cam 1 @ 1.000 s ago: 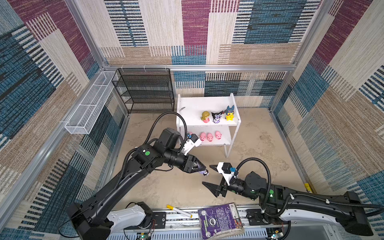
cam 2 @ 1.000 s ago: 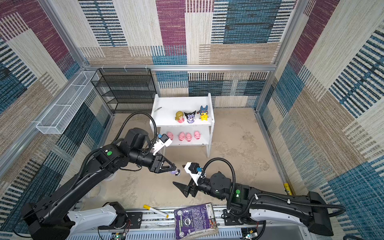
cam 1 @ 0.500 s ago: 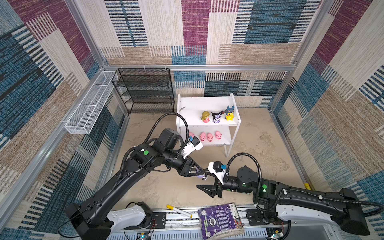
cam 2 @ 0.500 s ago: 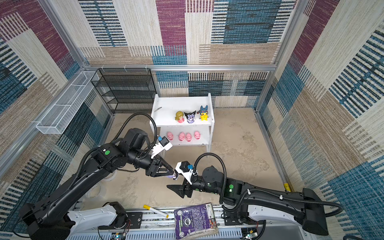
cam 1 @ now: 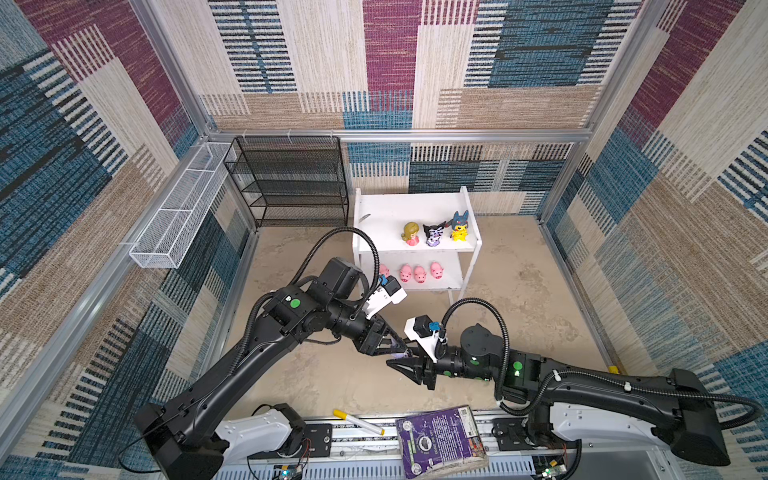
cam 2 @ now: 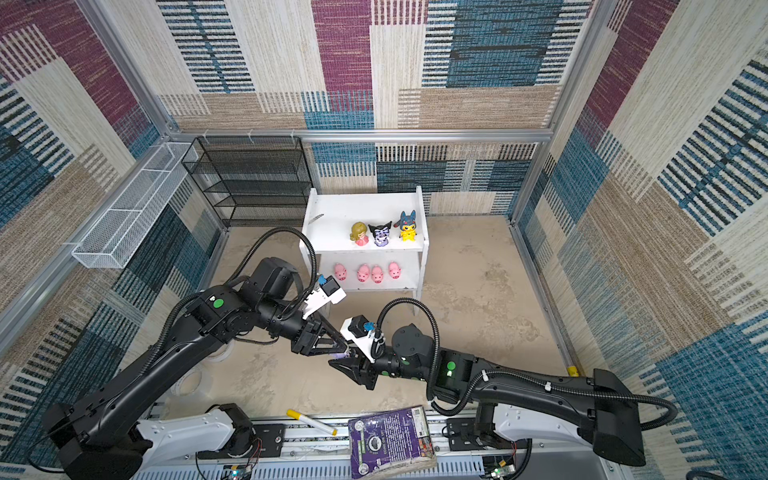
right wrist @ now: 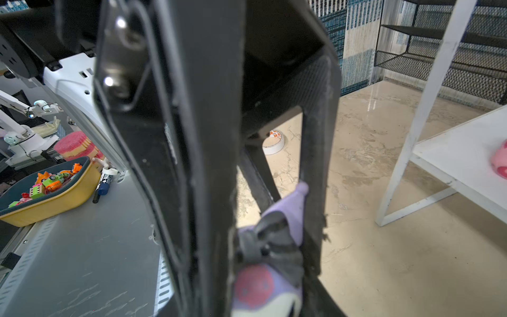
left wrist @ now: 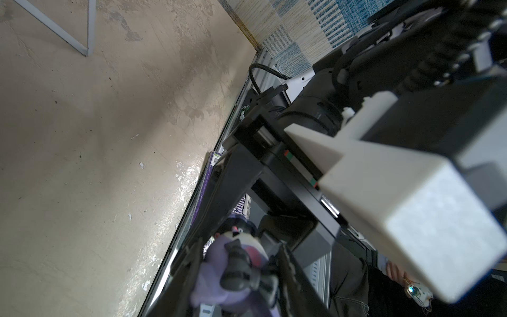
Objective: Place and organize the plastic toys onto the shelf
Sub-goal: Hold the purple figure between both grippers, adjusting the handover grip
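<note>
The lilac eared toy (cam 1: 400, 354) (cam 2: 343, 355) hangs above the floor in the middle, where both grippers meet tip to tip. My left gripper (cam 1: 398, 350) (left wrist: 237, 263) is shut on it from the left. My right gripper (cam 1: 406, 360) (right wrist: 270, 296) is closing on the same toy (right wrist: 258, 285) from the right. The white shelf (cam 1: 390, 208) carries a blonde girl (cam 1: 410, 233), a black-purple eared toy (cam 1: 433, 236) and a yellow blue-hooded toy (cam 1: 459, 226) on top. Several pink pigs (cam 2: 363, 273) line the lower board.
A black wire-mesh rack (cam 1: 291, 183) stands left of the shelf, and a white wire basket (cam 1: 178, 208) hangs on the left wall. A yellow-capped marker (cam 1: 357, 422) and a purple book (cam 1: 440, 440) lie on the front rail. A white tape roll (right wrist: 273, 142) lies on the floor.
My right gripper has travelled left to the left gripper's tips and its jaws are closing around the lilac toy. The left gripper kept hold of the toy and barely shifted.
</note>
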`<state>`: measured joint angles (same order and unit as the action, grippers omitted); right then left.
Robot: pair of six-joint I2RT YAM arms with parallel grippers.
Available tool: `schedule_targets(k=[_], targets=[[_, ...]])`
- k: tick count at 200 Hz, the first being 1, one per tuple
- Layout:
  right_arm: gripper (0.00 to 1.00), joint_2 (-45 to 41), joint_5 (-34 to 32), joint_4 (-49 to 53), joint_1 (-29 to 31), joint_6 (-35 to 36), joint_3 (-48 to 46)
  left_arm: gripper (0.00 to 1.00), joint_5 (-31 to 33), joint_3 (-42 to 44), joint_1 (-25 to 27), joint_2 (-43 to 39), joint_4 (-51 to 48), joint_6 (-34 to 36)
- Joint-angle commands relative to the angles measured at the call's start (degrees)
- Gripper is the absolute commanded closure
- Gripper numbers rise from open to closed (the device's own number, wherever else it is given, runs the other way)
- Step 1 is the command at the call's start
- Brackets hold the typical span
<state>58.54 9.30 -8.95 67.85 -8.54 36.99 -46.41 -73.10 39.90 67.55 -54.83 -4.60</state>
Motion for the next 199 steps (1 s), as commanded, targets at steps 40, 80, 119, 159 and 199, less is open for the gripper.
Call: schedule_targets(k=[40, 80, 119, 159, 199], targets=[[0.57, 0.0, 5.0, 4.4, -1.0, 0.5, 2.0, 0.67, 0.4, -1.4, 0.0, 0.7, -2.8, 4.6], [0.62, -0.3, 6.9, 5.6, -1.5, 1.2, 2.6, 0.68, -0.2, -1.7, 0.0, 0.7, -3.1, 5.1], [0.74, -0.1, 7.5, 3.5, -1.7, 0.7, 2.1, 0.59, -0.4, -1.2, 0.0, 0.5, -2.3, 4.9], [0.79, 0.3, 0.0, 0.4, -1.6, 0.3, 1.4, 0.13, 4.2, 2.9, -0.7, -1.9, 3.8, -4.6], [0.81, 1.7, -10.9, -2.7, -1.6, 1.3, 1.1, 0.22, 8.0, 5.4, -0.8, -3.6, 5.0, -13.6]])
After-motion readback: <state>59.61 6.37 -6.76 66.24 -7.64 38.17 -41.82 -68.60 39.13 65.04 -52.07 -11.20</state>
